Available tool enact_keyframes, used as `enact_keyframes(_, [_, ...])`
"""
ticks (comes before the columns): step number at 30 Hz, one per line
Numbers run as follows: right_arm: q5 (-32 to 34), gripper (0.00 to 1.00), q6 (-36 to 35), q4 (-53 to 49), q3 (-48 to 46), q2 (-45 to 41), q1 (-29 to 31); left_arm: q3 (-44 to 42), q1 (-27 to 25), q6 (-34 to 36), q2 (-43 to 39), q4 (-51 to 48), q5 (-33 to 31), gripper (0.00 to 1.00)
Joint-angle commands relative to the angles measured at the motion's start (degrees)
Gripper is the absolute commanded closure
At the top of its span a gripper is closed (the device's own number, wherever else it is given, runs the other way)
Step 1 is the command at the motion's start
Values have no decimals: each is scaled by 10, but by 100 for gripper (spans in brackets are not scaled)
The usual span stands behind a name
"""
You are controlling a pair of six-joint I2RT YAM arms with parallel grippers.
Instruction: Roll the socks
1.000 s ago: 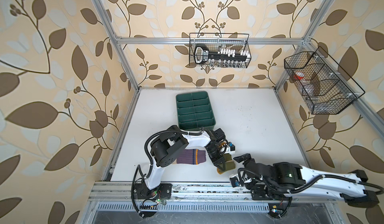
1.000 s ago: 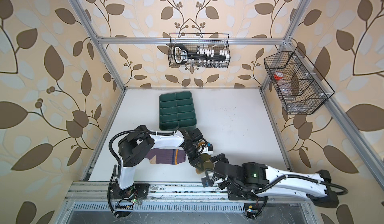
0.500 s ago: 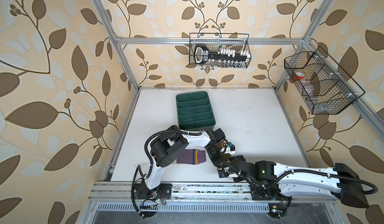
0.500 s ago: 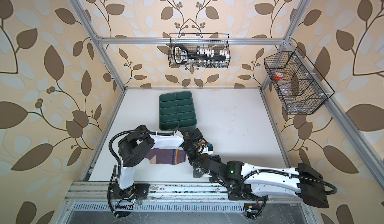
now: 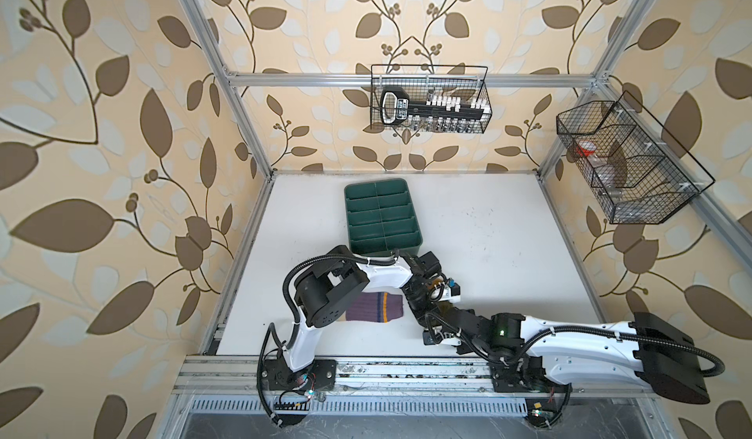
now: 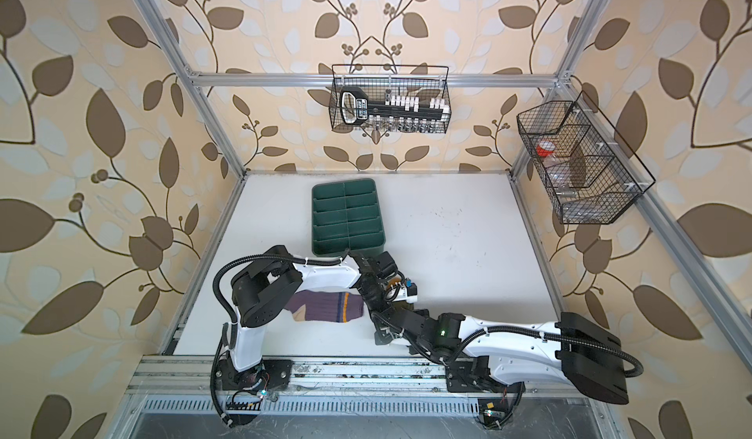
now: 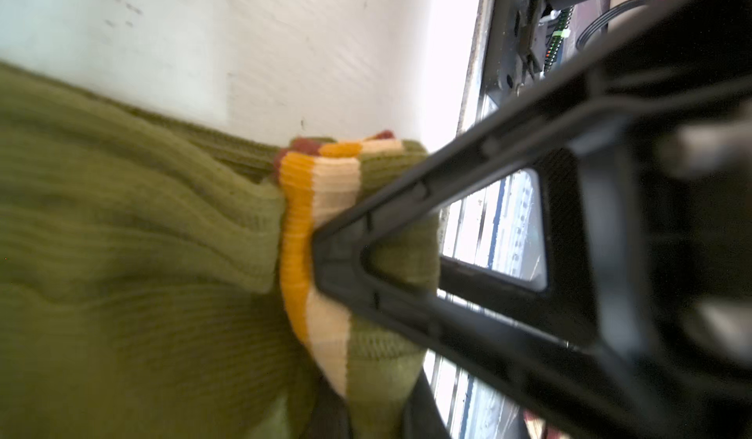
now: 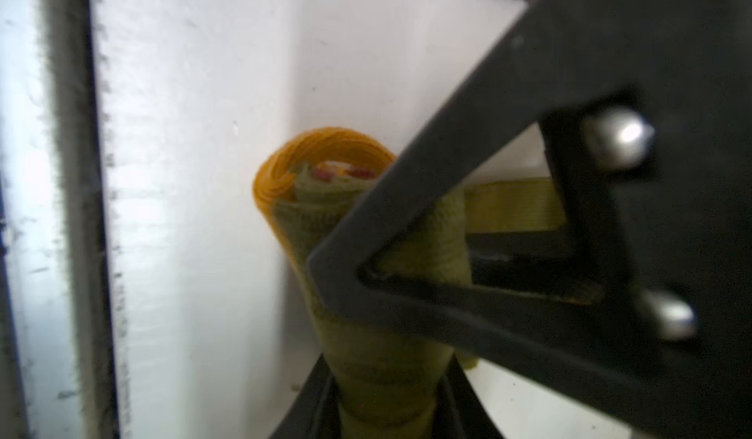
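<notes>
— Olive sock [image 8: 386, 351]: loosely folded up, mustard end poking out past the right gripper [image 8: 325, 335]. Pinched there?
— Pinched, yes. Fingers [image 8: 447, 152] clamped on the folds from both sides, narrowing them at the waist. Long axis crossing the fingers, not lying along them.
— And the left gripper [image 7: 337, 331]?
— Almost pressed together, nipping the same sock at its mustard-and-cream striped cuff. Loose olive body spreading away beyond the fingertips, against the white table.
— From above?
— In both top views, tip to tip, sock mostly hidden beneath. Purple sock [image 5: 374, 306] flat just beside the left gripper, striped cuff toward it, length running off under the left arm.
— Farther out?
— Scuffed white table [image 5: 488, 233], front rail close by the right gripper. Dark green divided tray [image 5: 382, 217] beyond the left gripper, toward the back wall. Wire baskets [image 5: 431, 99] hung on leaf-patterned walls.
</notes>
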Motion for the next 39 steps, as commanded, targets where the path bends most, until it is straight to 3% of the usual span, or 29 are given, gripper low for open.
enact_keyframes(1, [-32, 79, 7, 16, -15, 18, 0, -29, -1, -3, 15, -24, -87, 100])
enact_keyframes(5, [-44, 91, 13, 25, -16, 29, 0, -34, -1, -8, -11, -16, -96, 98])
enact_keyframes(12, [-86, 100, 15, 13, -17, 13, -5, -40, -1, 1, -121, -23, -149, 60])
enact_keyframes(17, [-157, 100, 4, -6, -15, -15, -32, -10, 19, 44, -249, -76, -211, 51])
enact_keyframes(22, [-231, 99, -11, -32, 0, -18, -64, -22, 34, 97, -422, -80, -347, 44])
enact_keyframes(24, [-268, 99, -23, -51, 17, -10, -83, -47, 35, 131, -508, -58, -423, 44])
enact_keyframes(27, [-317, 98, -39, -90, 54, 13, -119, -104, 35, 204, -645, -2, -483, 42])
enact_keyframes(30, [-356, 97, -58, -141, 105, 59, -166, -159, 34, 314, -753, 24, -483, 37])
enact_keyframes(33, [-383, 97, -60, -200, 169, 129, -195, -159, 34, 398, -786, -30, -467, 36])
enact_keyframes(37, [-398, 98, -43, -257, 239, 219, -208, -150, 29, 421, -763, -81, -437, 36])
enact_keyframes(39, [-415, 98, -36, -272, 263, 255, -210, -166, 3, 418, -753, -68, -431, 36])
